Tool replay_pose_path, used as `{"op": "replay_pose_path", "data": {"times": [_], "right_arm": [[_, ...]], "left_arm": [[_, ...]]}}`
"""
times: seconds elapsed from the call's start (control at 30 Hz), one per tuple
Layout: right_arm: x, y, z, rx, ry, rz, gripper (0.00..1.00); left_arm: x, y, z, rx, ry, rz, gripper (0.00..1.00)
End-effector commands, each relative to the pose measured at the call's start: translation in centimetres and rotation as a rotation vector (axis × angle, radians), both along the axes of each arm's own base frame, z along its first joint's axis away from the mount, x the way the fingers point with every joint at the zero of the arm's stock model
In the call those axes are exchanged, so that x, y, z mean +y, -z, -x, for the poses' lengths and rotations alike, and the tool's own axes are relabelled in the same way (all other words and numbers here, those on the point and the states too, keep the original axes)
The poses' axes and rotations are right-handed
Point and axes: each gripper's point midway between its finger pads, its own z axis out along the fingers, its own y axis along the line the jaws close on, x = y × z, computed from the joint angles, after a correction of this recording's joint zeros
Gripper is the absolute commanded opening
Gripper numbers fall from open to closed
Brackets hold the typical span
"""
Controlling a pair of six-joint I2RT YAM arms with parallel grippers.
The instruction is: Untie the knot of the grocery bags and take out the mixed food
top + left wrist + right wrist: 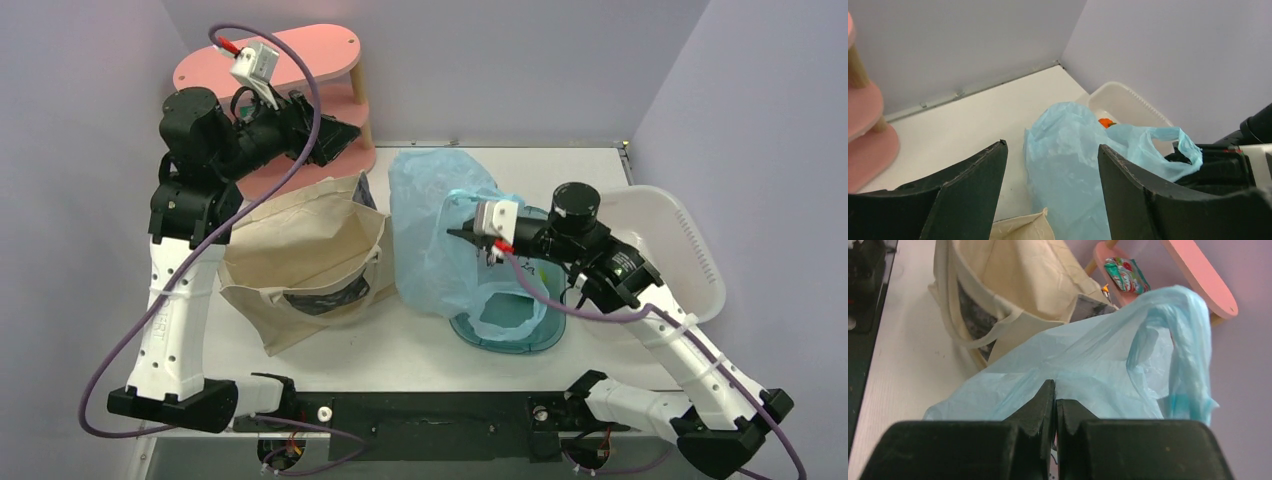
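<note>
Right wrist view: right gripper [1055,390] jaws pinched on grocery bag [1098,360], light blue, crinkly, translucent, handle loop upright, mid-table; beige tote [1013,285] behind, partly hidden by bag; snack packet [1125,274] on pink shelf [1203,275] beyond; left gripper [1052,146] jaws wide, empty.

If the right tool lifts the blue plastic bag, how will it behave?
Probably floppy: the blue plastic bag is thin, crumpled film sagging at the shut right tool. Likely light, being translucent. It may drag across the teal tub beneath it.
</note>
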Motion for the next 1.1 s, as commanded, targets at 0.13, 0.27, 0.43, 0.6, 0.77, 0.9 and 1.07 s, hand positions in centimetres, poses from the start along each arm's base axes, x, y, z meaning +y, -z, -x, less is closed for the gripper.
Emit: {"op": "replay_pose_path", "data": {"times": [0.13, 0.27, 0.43, 0.6, 0.77, 0.9, 1.07], "right_arm": [[-1.1, 4.8, 4.5, -0.262, -0.13, 0.258, 0.0], [-1.3, 6.9, 5.7, -0.296, -0.174, 0.322, 0.0], [-1.6, 8.3, 6.5, -0.324, -0.197, 0.37, 0.0], [-1.9, 9.0, 6.8, -0.331, -0.197, 0.39, 0.0], [-2.1, 9.3, 7.0, -0.336, -0.192, 0.399, 0.0], [-2.4, 9.2, 6.9, -0.344, -0.181, 0.398, 0.0], [-2.9, 9.3, 6.8, -0.354, -0.156, 0.406, 0.0]], "left_arm": [[-1.6, 3.6, -0.6, 0.163, 0.104, 0.019, 0.64], [-3.2, 6.0, -0.3, 0.19, 0.159, -0.047, 0.65], [-4.8, 9.8, -0.6, 0.225, 0.177, -0.17, 0.65], [-6.3, 11.9, -0.9, 0.265, 0.208, -0.242, 0.64], [-8.5, 14.6, 0.3, 0.3, 0.268, -0.298, 0.64], [-9.3, 17.5, 1.3, 0.367, 0.29, -0.36, 0.64], [-9.8, 19.3, 2.9, 0.435, 0.331, -0.384, 0.65]]}}
